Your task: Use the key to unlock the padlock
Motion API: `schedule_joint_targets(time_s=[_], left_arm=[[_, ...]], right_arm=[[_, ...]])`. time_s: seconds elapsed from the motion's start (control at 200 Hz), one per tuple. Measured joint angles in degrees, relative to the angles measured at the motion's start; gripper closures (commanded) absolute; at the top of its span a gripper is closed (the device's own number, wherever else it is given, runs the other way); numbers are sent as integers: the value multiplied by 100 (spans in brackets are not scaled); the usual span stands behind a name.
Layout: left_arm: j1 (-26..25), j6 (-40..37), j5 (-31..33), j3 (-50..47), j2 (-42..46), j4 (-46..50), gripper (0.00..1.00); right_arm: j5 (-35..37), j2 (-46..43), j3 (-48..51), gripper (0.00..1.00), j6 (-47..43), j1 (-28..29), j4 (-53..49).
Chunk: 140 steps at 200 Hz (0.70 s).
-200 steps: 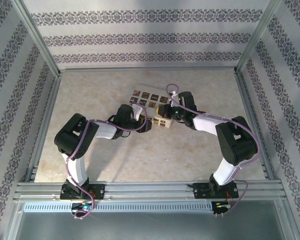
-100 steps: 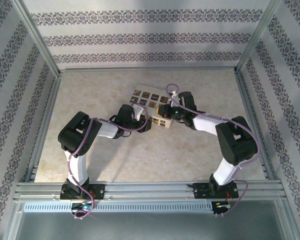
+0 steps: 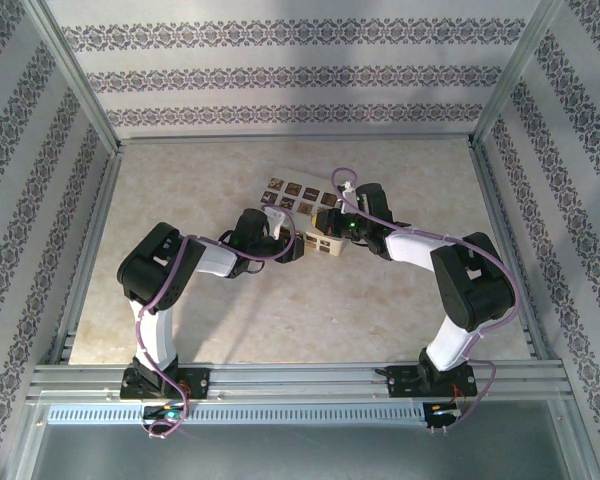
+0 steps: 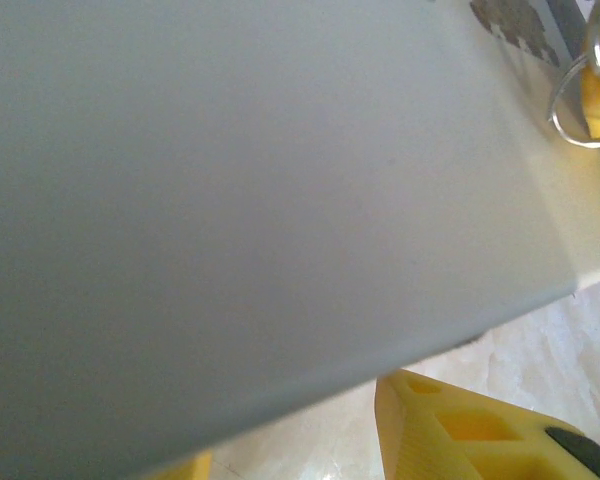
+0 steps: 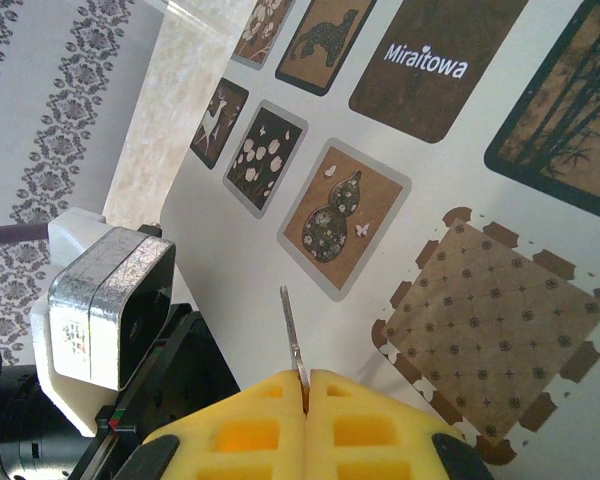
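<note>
1. The key [image 5: 291,330] pinched in the right gripper [image 5: 305,378] is thin, bare, dull grey metal.
2. Its finger pads [image 5: 370,430] are matt yellow plastic.
3. Beyond the fingertips, the box [image 5: 450,180] is smooth white paperboard with brown prints.
4. Beside the left gripper [image 3: 294,250], the key ring [image 4: 554,112] is shiny wire.

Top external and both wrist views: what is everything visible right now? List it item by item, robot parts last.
table: one, beige marbled, under everything
printed box: one, white with brown picture panels, table centre
key: one, silver blade, pinched between the right gripper's fingertips
ring: one, silver, at the right gripper's fingertips in the left wrist view
walls: three, pale with dark floral bands, around the table
frame rails: silver, near edge and corners
arms: two, white and black, purple cables, near edge
left gripper: one, yellow fingers, at the box's near left
right gripper: one, yellow, shut on the key, over the box
</note>
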State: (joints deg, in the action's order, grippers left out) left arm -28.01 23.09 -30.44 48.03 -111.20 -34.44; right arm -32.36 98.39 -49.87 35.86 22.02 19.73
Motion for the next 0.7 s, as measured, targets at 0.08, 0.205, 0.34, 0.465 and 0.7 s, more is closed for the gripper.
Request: schedule_joint_targets(time_s=[0.08,0.205,0.34,0.465,0.7], left_arm=[[0,116,24,0,-44,-107,55],[-4,236,63,4,-61,-160,55],[-11,343,151,57,-85,-155,57],[-11,468,267,118,-125,-151,59],[-55,590,479,275,-164,-31,63]], right_arm=[[7,0,0,100,0,0,2],[44,0,0,100,0,26,7],[105,0,0,100,0,57,26],[129,0,0,100,0,76,28],[151,0,-4,100,0,103,28]])
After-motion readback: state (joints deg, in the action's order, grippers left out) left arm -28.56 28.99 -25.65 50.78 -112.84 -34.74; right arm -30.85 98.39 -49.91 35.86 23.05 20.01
